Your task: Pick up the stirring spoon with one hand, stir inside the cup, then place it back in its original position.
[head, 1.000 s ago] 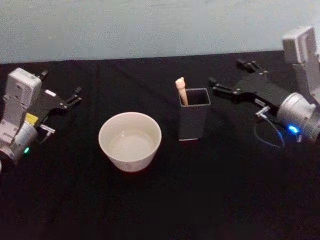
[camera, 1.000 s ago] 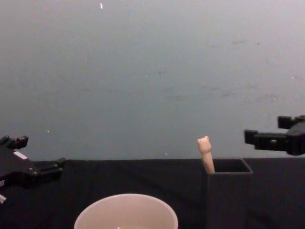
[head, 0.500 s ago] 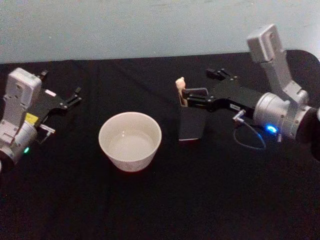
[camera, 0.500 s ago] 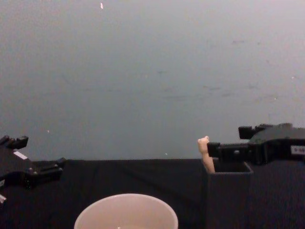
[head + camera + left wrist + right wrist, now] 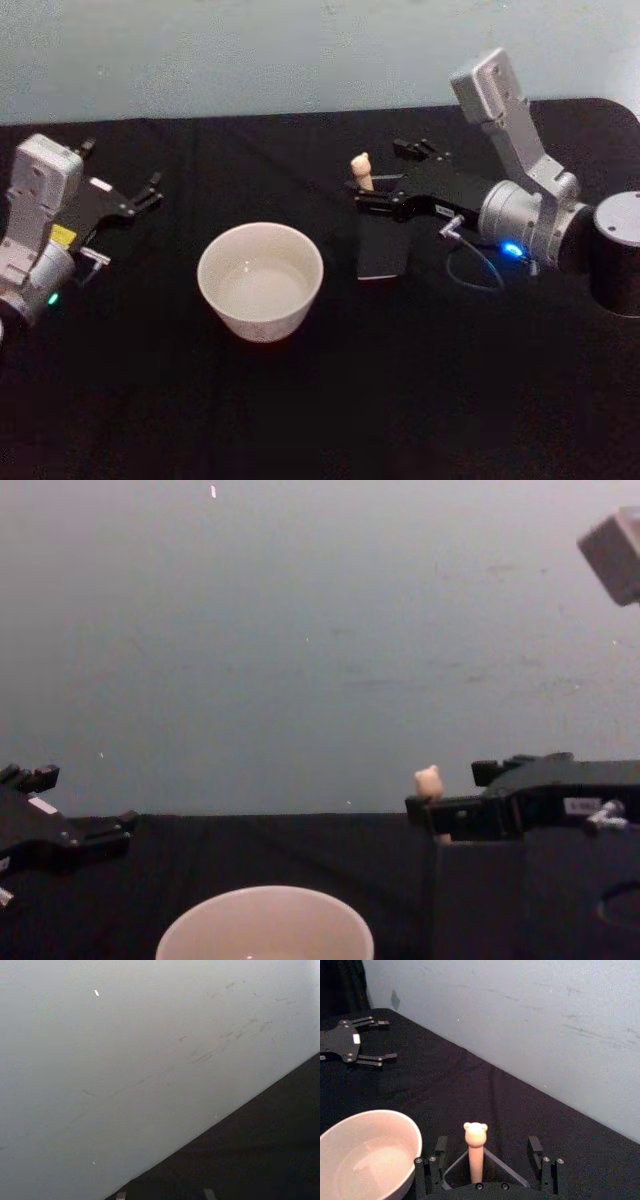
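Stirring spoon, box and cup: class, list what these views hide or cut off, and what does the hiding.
Stirring spoon: shaft and bowl hidden inside the holder box, head view.
Holder box, chest view: rim covered by the open right gripper, base cut by the bottom edge.
Cup, chest view: lower part cut by the bottom edge.
Left gripper, parked left: cut by chest view's edge.

Spoon (image 5: 361, 169) in holder box (image 5: 380, 256), right of cup (image 5: 260, 283); right pincer (image 5: 378, 172) astride spoon; left pincer (image 5: 120, 168) far left.
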Controlling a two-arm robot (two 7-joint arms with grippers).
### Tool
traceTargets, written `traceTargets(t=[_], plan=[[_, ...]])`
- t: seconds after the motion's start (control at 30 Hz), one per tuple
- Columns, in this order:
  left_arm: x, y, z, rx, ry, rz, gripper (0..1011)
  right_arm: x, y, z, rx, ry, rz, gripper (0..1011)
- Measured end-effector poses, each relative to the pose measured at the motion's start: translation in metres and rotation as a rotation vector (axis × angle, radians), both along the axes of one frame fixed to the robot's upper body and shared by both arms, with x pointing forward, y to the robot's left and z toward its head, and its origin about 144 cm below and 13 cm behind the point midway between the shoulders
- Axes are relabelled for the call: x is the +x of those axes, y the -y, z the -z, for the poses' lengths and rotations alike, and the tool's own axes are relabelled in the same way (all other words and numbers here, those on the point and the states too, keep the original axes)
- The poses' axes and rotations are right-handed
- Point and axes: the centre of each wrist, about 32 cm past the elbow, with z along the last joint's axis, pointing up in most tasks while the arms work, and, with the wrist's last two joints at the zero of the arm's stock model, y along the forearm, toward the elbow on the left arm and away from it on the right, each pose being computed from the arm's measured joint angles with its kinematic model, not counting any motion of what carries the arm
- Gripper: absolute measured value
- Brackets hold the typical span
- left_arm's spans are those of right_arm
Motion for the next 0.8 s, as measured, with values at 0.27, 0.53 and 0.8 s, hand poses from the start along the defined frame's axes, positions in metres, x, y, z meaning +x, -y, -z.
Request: traceTargets(t=[0.27, 0.53, 0.8], plan=[[0.000, 0.000, 0.000, 0.000, 0.000, 0.000, 1001, 0.007, -0.006, 0.001, 0.003, -0.025, 0.011, 1002], [0.000, 0.000, 0.000, 0.000, 0.000, 0.000, 1001, 0.010, -0.007, 0.001, 0.021, -0.036, 0.015, 1002], [0.000, 0.000, 0.000, 0.000, 0.000, 0.000, 1002, 0.012, -0.008, 0.001, 0.031, -0.044, 0.015, 1002]])
